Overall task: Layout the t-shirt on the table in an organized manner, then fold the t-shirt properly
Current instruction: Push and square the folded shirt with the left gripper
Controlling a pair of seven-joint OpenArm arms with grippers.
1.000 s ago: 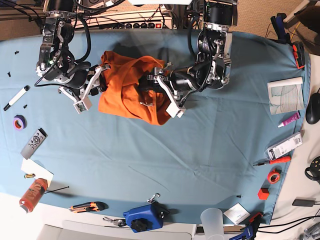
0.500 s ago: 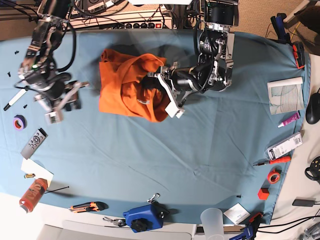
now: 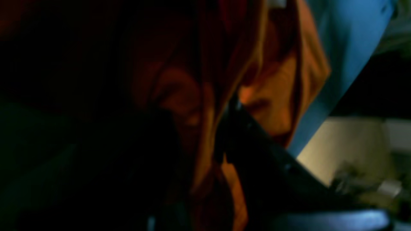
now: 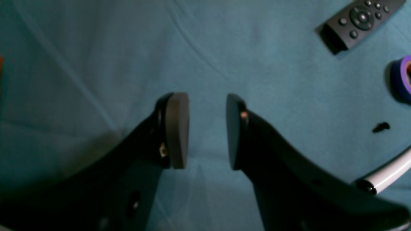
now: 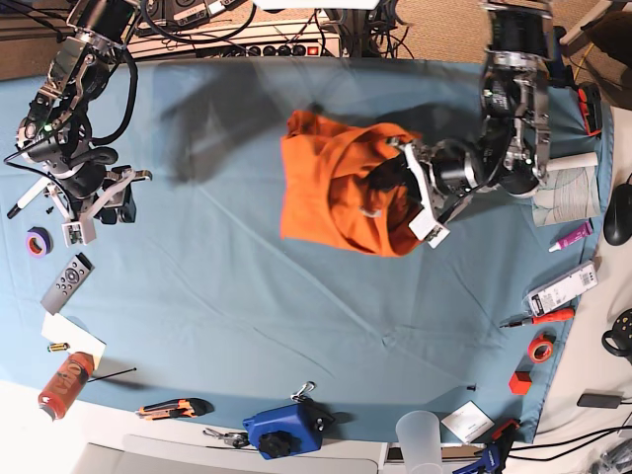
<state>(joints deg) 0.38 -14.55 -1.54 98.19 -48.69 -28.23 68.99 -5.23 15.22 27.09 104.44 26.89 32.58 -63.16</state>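
Note:
The orange t-shirt (image 5: 336, 188) hangs bunched over the middle of the teal table (image 5: 296, 316), and my right arm's shadow falls on the cloth to its left. My left gripper (image 5: 400, 193) reaches into the t-shirt's right side and is shut on the fabric. In the left wrist view, dark orange t-shirt (image 3: 276, 86) folds crowd around the left gripper (image 3: 221, 128), with a strip of table (image 3: 346, 48) behind. My right gripper (image 5: 99, 209) is at the table's left edge, far from the shirt. The right gripper (image 4: 207, 128) stands open over bare table (image 4: 96, 64), nothing between its pads.
A remote (image 5: 66, 283), purple tape (image 5: 38, 241) and a marker (image 5: 25, 197) lie beside the right gripper. An orange can (image 5: 64, 383), a blue tool (image 5: 286, 430) and a cup (image 5: 420, 434) line the near edge. A booklet (image 5: 565, 188) and small tools sit at far right.
The left gripper closed on the shirt and carried it to the right. The right arm drew back to the table's left edge.

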